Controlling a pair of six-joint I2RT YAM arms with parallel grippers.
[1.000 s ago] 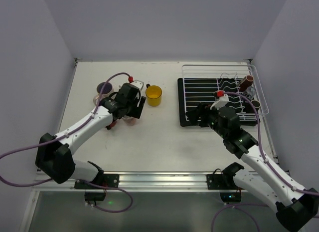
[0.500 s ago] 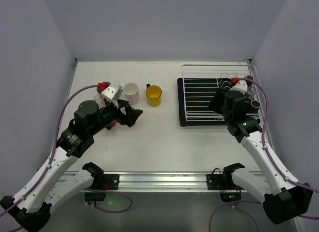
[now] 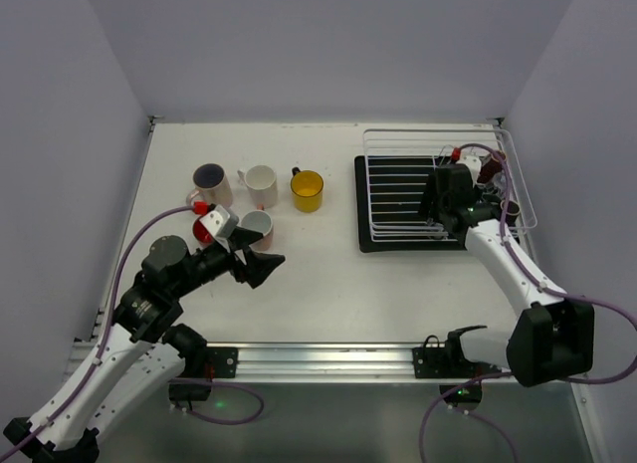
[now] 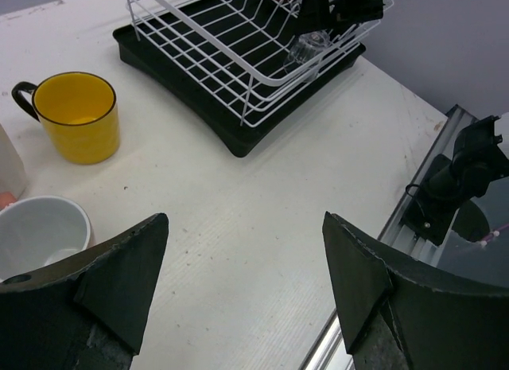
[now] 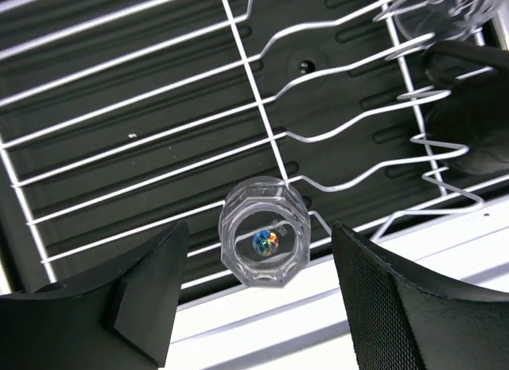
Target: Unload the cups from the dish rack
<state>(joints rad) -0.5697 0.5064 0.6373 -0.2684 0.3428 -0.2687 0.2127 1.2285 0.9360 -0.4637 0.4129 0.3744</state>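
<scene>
Between the parted right jaws, 1 clear glass (image 5: 263, 241) stands upside down in the dish rack (image 5: 119, 107); left jaws apart, empty.

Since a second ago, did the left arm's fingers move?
Yes. The left fingers pulled back toward the bottom of the view, away from the round yellow mug.

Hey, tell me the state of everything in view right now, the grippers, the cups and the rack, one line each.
Rack: holds the glass and a brown cup.
Glass: standing in the rack, not gripped.
Brown cup: in the rack.
Yellow mug: upright on the table, empty.
Left gripper: open, empty.
Right gripper: open, astride the glass, not touching it.
</scene>
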